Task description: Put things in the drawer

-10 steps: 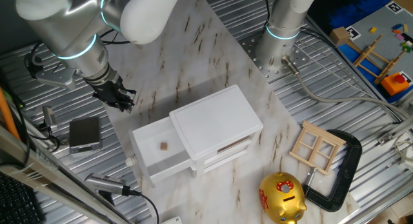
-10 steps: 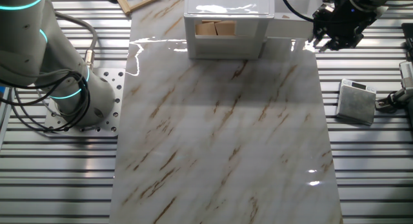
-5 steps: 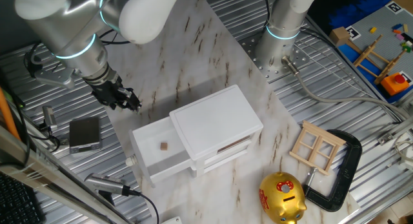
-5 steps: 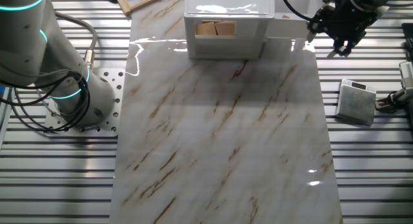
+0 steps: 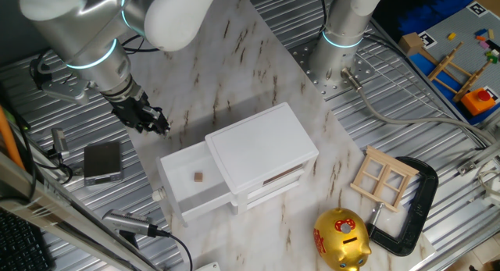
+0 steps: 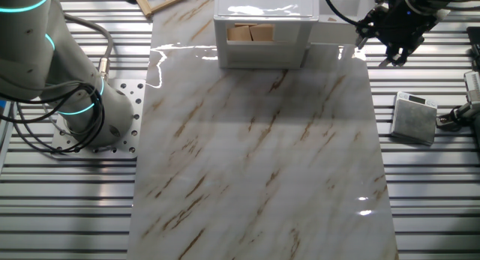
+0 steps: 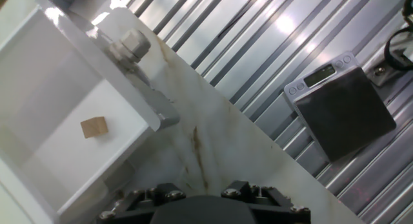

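Small brown block (image 5: pixel 198 177) lies on the floor of the pulled-out top drawer (image 5: pixel 181 194) of the white cabinet (image 5: pixel 262 148), well apart from the gripper (image 5: pixel 155 124), at about 5 o'clock from it in one fixed view. In the hand view the block (image 7: pixel 94 126) sits at 10 o'clock of the gripper base, inside the drawer (image 7: pixel 58 140), with the drawer's round knob (image 7: pixel 130 44) above it. The arm reaches in from 10 o'clock, with the gripper above the marble tabletop (image 5: pixel 191 119) just beside the drawer's open end, near a small scale (image 5: pixel 102 161). Fingers are open, nothing visibly held. Compared with a second ago, the gripper has not moved; block unchanged.
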### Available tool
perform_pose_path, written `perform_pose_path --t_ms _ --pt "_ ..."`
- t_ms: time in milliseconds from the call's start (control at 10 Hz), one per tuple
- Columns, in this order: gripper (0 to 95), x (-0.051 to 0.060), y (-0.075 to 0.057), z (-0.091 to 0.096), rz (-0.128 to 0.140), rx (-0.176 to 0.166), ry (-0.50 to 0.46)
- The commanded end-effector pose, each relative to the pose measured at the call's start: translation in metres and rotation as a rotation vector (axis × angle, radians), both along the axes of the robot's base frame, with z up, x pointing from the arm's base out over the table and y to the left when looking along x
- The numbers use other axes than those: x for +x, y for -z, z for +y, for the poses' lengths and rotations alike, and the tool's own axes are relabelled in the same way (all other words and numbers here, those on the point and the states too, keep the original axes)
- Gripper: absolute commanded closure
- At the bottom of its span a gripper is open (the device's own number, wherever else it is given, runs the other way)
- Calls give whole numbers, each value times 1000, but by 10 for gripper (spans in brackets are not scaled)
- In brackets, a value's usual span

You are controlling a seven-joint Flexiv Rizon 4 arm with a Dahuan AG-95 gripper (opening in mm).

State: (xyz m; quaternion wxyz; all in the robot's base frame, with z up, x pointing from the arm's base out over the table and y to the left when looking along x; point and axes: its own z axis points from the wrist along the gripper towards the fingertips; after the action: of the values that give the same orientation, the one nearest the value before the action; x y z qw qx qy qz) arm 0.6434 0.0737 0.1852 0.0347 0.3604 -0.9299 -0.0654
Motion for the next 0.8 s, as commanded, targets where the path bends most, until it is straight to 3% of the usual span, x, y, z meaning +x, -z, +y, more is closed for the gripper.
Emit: perform_pose_path --t_ms 100,800 --pt "950 0 0 0 3 7 23" --pt "950 0 0 0 20 46 162"
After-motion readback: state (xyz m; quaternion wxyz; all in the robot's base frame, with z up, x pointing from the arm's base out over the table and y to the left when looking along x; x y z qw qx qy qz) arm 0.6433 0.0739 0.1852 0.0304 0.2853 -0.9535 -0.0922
